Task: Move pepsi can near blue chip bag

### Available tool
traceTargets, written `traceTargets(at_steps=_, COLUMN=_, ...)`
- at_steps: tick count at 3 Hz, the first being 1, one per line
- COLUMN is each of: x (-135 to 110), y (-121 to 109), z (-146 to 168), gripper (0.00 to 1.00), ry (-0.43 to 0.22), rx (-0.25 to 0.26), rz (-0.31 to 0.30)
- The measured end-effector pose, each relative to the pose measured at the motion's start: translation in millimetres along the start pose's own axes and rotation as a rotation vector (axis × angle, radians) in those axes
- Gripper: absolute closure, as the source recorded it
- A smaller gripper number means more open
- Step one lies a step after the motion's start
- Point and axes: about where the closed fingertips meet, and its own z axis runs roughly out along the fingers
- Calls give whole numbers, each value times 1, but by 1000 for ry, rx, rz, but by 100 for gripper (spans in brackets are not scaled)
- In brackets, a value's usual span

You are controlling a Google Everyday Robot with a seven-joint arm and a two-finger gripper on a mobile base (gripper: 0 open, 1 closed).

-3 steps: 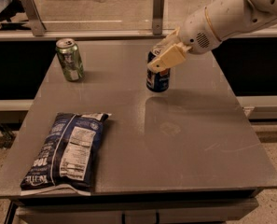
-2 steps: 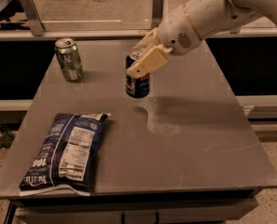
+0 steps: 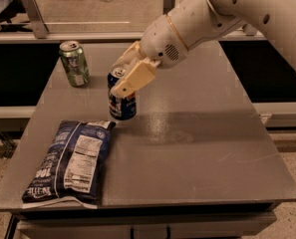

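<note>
My gripper [image 3: 121, 79] is shut on the pepsi can [image 3: 122, 103], a dark blue can with a silver top, gripped around its upper part. The can hangs upright just above or at the grey table [image 3: 197, 148], close to the top right corner of the blue chip bag [image 3: 70, 161]. The bag lies flat at the front left of the table with its white label panel facing up. My white arm reaches in from the upper right.
A green can [image 3: 74, 63] stands upright at the back left of the table. A rail and glass panel run along the table's far edge. The table's front edge is near the bag's lower end.
My gripper has carried the pepsi can from the table's back middle leftward and toward the front, ending beside the chip bag's top right corner. The green can and bag have not moved.
</note>
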Motion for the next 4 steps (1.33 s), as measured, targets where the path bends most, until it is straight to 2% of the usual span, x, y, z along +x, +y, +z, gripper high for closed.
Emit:
traceTargets(at_steps=1, x=10, y=-5, z=10, gripper=100, ry=35, rx=-1, rz=-1)
traceTargets(at_steps=2, x=22, y=-8, z=15, gripper=82, ry=55, rx=-13, rz=4)
traceTargets(at_steps=3, x=32, y=-10, z=21, gripper=59, ry=31, rx=-56, rz=20)
traceTargets(at_steps=4, x=31, y=-10, z=23, gripper=35, ry=32, rx=-58, rz=19)
